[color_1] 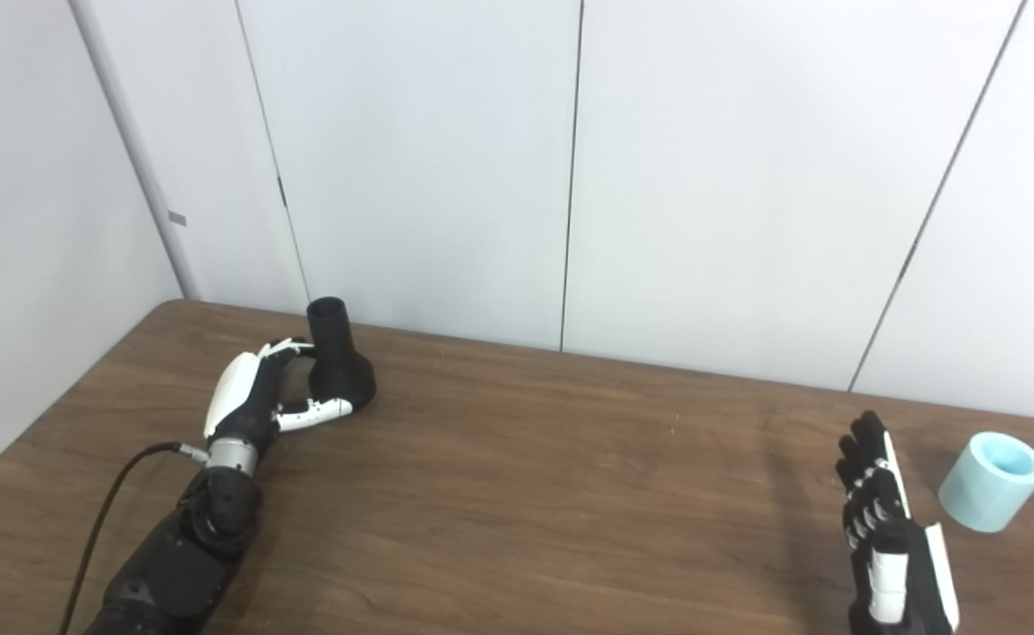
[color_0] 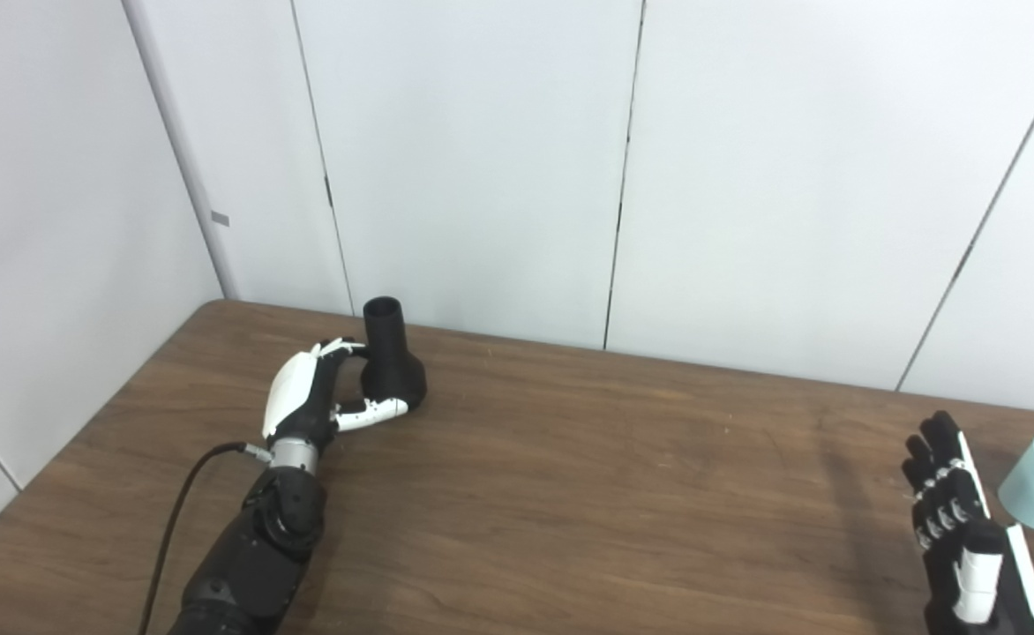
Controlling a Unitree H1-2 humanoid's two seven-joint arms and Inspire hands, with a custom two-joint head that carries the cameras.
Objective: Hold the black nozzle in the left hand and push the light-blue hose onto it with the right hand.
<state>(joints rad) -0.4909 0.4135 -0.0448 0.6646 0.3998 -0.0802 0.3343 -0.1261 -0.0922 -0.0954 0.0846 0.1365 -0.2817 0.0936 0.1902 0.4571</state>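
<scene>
Your left hand (color_0: 318, 388) is at the black nozzle (color_0: 391, 357), which stands upright on the surface (color_0: 588, 494) at far left, mouth up (ready for the hose). Whether it has a firm grip, you cannot tell. Your right hand (color_1: 887, 538) is open, fingers straight, just left of the light-blue hose (color_1: 993, 481), not touching it.

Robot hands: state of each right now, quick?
Left robot hand: at the black nozzle, which stands on the table; whether it has a firm grip, you cannot tell.
Right robot hand: open, holding nothing.
</scene>
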